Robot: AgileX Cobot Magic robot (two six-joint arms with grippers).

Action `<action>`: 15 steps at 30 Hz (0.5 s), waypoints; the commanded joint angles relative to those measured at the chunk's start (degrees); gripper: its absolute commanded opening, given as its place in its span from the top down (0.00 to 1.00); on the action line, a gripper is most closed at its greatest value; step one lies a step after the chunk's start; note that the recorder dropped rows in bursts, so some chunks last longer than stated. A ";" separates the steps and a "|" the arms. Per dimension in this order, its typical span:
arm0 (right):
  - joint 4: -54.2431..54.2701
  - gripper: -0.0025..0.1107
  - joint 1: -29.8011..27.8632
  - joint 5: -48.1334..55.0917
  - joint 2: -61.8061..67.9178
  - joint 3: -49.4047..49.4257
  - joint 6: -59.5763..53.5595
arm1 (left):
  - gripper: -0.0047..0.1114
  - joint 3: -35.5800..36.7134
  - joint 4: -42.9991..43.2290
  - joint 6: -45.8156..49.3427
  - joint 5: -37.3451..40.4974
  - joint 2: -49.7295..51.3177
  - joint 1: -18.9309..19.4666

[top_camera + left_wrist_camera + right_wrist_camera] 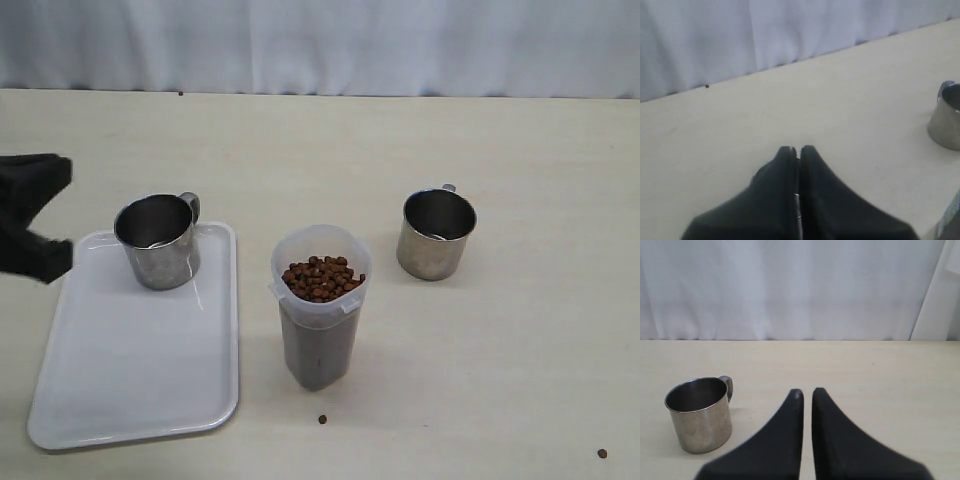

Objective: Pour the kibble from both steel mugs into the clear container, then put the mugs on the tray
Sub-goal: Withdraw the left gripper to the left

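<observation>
Now the unplaced steel mug (pixel 437 233) stands upright right of the clear container (pixel 319 305), well apart from the tray (pixel 130 400), nearer the right gripper (pixel 804 391); it and the left gripper (pixel 796 148) are closed, empty

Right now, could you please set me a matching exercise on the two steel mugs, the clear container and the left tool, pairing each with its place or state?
Column one:
1. left-hand steel mug
2. right-hand steel mug
3. clear container
4. left tool

Column two:
A. standing on the bare table
B. filled with kibble
C. standing on the tray
D. shut, gripping nothing

Pairs: 1-C, 2-A, 3-B, 4-D.
</observation>
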 commanded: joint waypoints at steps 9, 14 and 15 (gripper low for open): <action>0.17 0.94 -0.31 -0.18 -0.24 0.19 -0.36 | 0.96 18.91 -3.50 -0.59 13.35 -45.64 -0.50; 0.17 0.94 -0.31 -0.18 -0.24 0.19 -0.36 | 0.96 18.91 -4.35 -0.48 19.48 -50.21 -0.50; 0.17 0.94 -0.31 -0.18 -0.24 0.19 -0.36 | 0.96 18.91 -3.86 -0.48 19.48 -50.21 -0.39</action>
